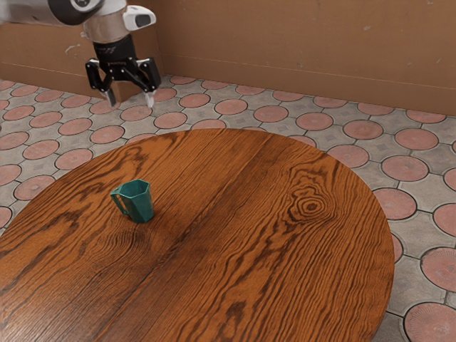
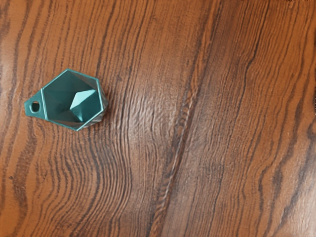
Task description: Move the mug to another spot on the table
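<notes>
Exterior view, arm: the arm comes in at the upper left corner, high above the floor beyond the table's far edge.
Exterior view, gripper: the black gripper points down with its two fingers spread apart and nothing between them, so it is released.
Exterior view, mug: a teal, faceted mug stands upright on the exterior view's left part of the table, well apart from the gripper and lower in the view, with its handle turned toward the exterior view's left.
Exterior view, table: a round wooden table with bold dark grain.
Exterior view, surroundings: a floor of round reddish tiles set in grey, and a brown wall behind.
Wrist view, mug: seen from straight above, the mug shows its open angular mouth and teal inside.
Wrist view, handle: the handle sticks out from one side as a small tab with a hole.
Wrist view, table: wood grain of the table lies all around the mug.
</notes>
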